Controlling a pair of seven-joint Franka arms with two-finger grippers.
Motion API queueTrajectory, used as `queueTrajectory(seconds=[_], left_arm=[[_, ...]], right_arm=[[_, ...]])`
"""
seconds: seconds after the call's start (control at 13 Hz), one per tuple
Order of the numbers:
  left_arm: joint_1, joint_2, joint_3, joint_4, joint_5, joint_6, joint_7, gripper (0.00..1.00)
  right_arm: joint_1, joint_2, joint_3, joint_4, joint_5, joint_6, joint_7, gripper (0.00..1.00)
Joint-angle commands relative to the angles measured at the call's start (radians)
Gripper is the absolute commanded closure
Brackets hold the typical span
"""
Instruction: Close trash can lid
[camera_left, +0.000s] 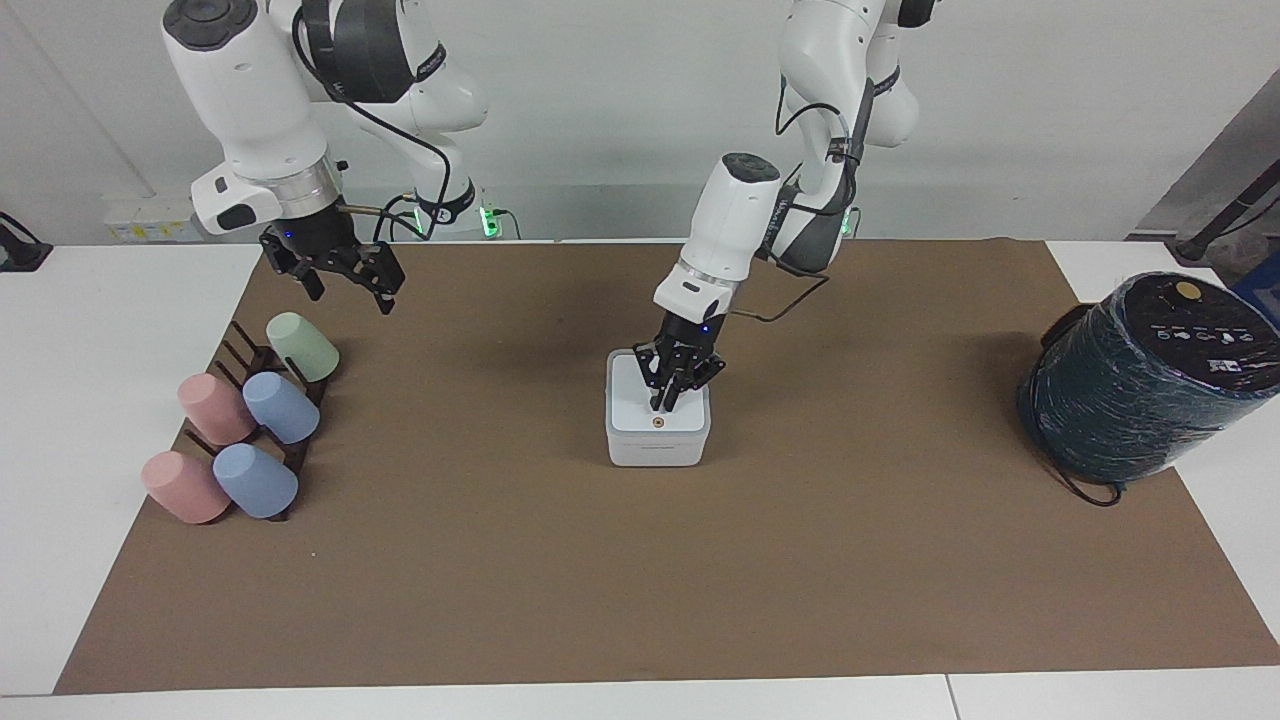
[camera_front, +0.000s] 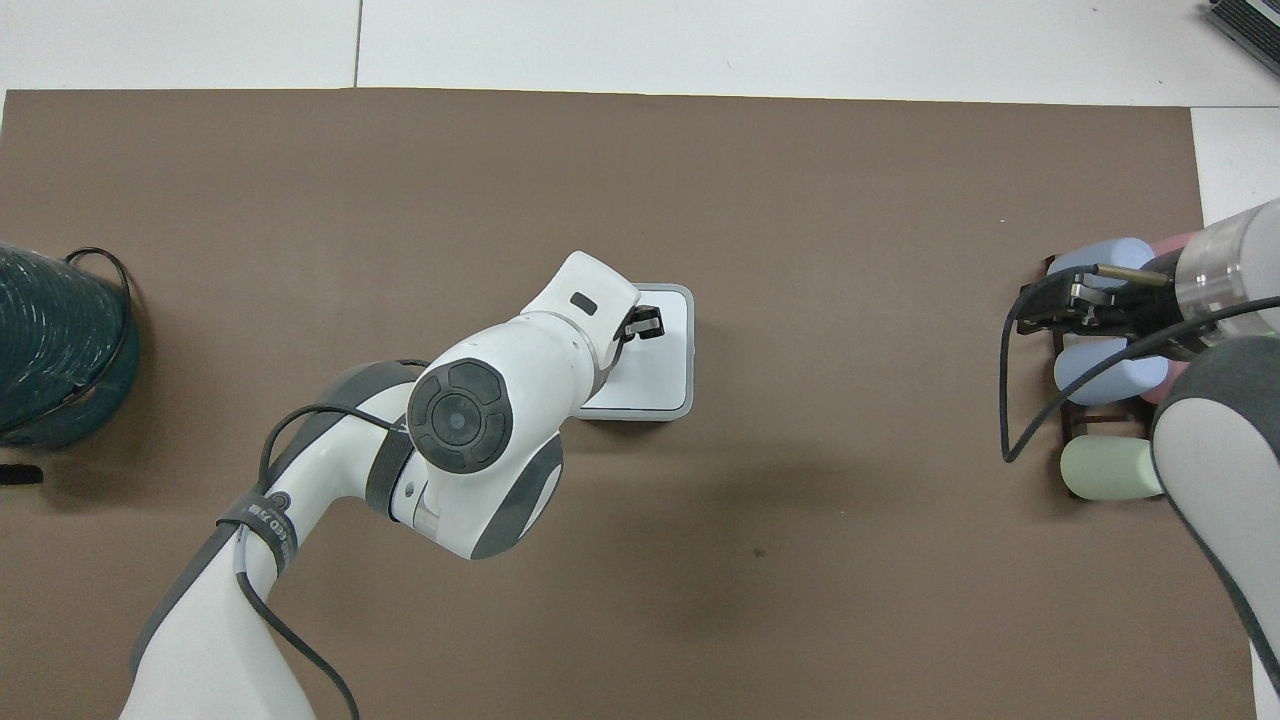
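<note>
Mat (camera_left: 560, 560), brown, is spread over most of the table. Wrapped dark cylinder (camera_left: 1140, 380) is set at the left arm's end; cup rack (camera_left: 245, 420) at the right arm's end, w/ the right gripper (camera_left: 335, 270) held waiting above it, fingers spread. Trash can (camera_left: 657, 450) is placed mid-mat, lid (camera_left: 640, 415) lying flat on it. Left gripper (camera_left: 668, 390) is pressed tip-down on the lid, fingers narrowed, nothing gripped. Can is judged light, stiff, slick plastic, prob. easily shoved; lid is best pushed from above, away from the hinge.

trash can (camera_left: 657, 448): smooth white plastic | lid (camera_left: 640, 412): matt | mat (camera_left: 640, 580): brown paper, matt
</note>
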Motion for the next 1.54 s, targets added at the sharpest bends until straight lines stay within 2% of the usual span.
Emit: queueTrajectory(seconds=[0.0,0.15,0.38,0.69,0.85,1.15,1.46], left_arm=[[-0.001,0.026,0.000,0.000,-0.017,0.004,0.021,0.78],[0.001,0.030,0.000,0.032,-0.017,-0.018,0.019,0.77],[0.007,0.032,0.001,0.113,-0.015,-0.142,0.019,0.77],[0.007,0.023,0.006,0.132,-0.014,-0.193,0.019,0.77],[0.020,0.015,0.012,0.193,-0.008,-0.317,0.022,0.76],[0.152,0.015,0.011,0.357,-0.006,-0.630,0.215,0.76],[0.279,0.004,0.012,0.376,-0.006,-0.732,0.420,0.73]], right_arm=[[-0.010,-0.014,0.002,-0.016,0.007,0.005,-0.019,0.00],[-0.010,-0.014,0.002,-0.016,0.007,0.005,-0.019,0.00],[-0.010,-0.014,0.002,-0.016,0.007,0.005,-0.019,0.00],[-0.010,-0.014,0.002,-0.016,0.007,0.005,-0.019,0.00],[-0.010,-0.014,0.002,-0.016,0.007,0.005,-0.019,0.00],[-0.010,-0.014,0.002,-0.016,0.007,0.005,-0.019,0.00],[-0.010,-0.014,0.002,-0.016,0.007,0.005,-0.019,0.00]])
